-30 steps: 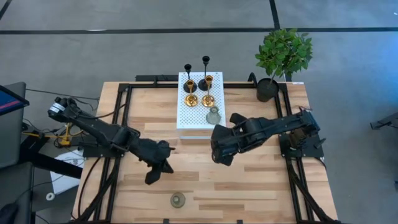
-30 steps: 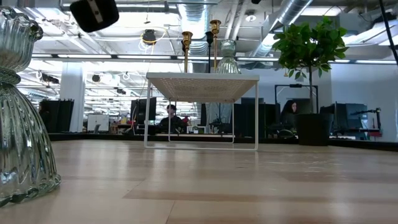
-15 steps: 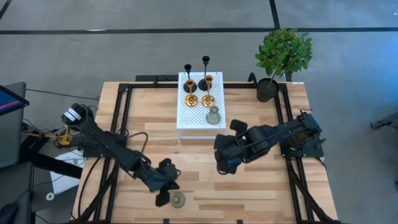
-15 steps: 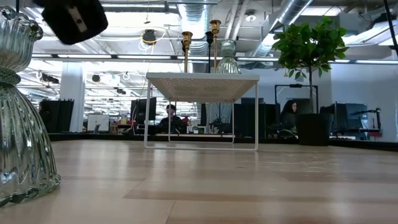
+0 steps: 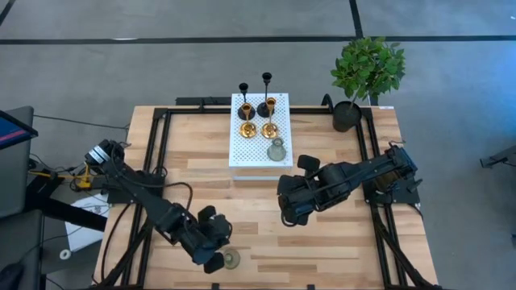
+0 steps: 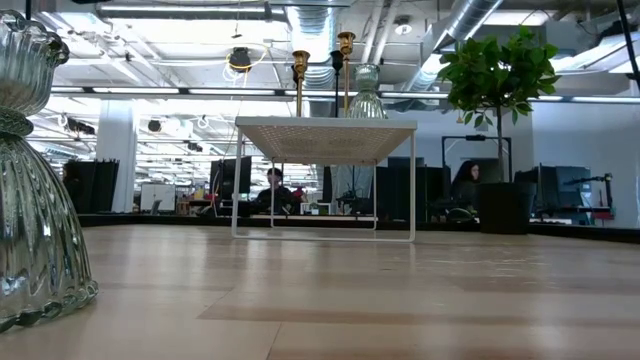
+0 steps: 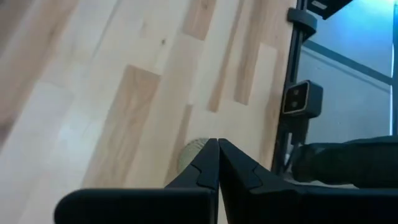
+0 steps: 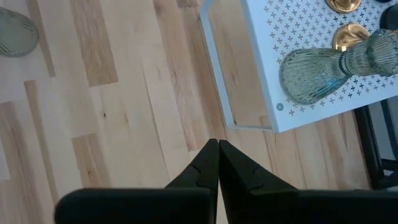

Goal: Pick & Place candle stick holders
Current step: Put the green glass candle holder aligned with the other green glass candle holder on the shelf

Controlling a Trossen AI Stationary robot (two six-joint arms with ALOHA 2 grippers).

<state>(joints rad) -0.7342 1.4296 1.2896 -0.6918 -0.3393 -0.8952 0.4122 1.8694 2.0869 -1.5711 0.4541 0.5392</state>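
Since a second ago the left arm has swung from mid-table to the near edge, and its gripper point(image 5: 216, 259) now sits just beside the loose glass holder point(image 5: 231, 258); the right arm has pulled back slightly toward its own side.

Table point(image 5: 339, 242): light wood planks, carrying a white perforated stand point(image 5: 242, 149) at the far middle and a potted plant point(image 5: 367, 68) at the far right corner.

On the stand: two black holders point(image 5: 243, 105), two gold holders point(image 5: 248, 127) and one grey-green glass holder point(image 5: 276, 150), all upright.

The loose holder stands upright near the table's front edge, long axis vertical, wide ribbed base down, as the low view confirms point(image 6: 35, 170). In the left wrist view it shows partly hidden behind the fingertips point(image 7: 189, 152), just ahead of them, not between them.

Left jaws: closed, tips together, empty.

Right gripper point(image 5: 289, 216) hovers mid-table near the stand's front right corner. Jaws closed, empty.
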